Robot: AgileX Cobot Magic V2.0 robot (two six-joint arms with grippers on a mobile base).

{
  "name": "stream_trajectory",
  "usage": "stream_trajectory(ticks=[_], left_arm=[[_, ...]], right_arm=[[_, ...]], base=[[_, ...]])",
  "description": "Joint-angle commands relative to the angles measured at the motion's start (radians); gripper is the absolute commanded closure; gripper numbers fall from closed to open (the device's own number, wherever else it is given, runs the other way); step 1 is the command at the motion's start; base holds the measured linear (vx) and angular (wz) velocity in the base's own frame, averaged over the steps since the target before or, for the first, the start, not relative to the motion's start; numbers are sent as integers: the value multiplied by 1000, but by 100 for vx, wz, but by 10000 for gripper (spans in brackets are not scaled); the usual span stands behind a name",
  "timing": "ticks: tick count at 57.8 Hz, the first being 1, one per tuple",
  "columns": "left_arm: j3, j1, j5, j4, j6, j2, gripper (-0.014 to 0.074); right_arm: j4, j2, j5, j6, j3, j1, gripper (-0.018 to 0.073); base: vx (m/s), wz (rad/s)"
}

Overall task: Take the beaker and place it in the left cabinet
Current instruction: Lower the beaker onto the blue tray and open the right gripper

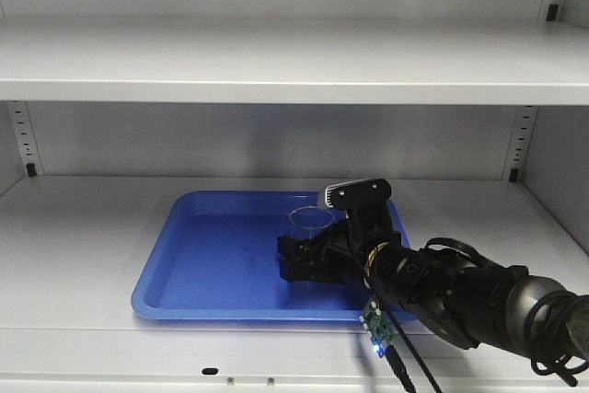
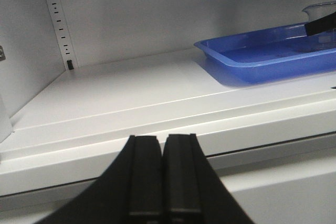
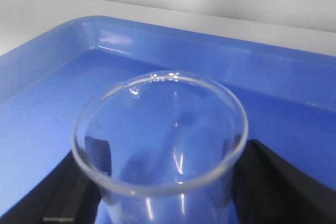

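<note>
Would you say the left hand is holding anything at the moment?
No, the left hand has its fingers pressed together with nothing between them, outside the cabinet shelf, while the beaker sits between the right hand's fingers.

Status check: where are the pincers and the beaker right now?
Right pincer closed around the beaker, over the blue tray on the cabinet shelf. Left pincer shut, empty, outside the shelf edge. Nothing in the way.

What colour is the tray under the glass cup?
Blue. The tray shows best in the front-facing view.
</note>
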Motion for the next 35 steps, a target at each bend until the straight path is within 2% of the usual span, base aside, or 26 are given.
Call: stream_trajectory(ticks=[1,6,14,35], left_arm=[[16,-1,-84,-3,-3,-17,595],[16,-1,-84,-3,-3,-17,595],[16,-1,-84,-3,-3,-17,595],[16,-1,-84,-3,-3,-17,595]], right_arm=[[13,-49,-155,-8,-34,-5,-66],[13,-53,-229,-8,-34,-5,-117],[11,-67,-241,-8,-33,-5,-116],[-17,-148,-62,-59,-33,-5,-33]], base=[[0,0],[0,0],[0,0],[0,0]])
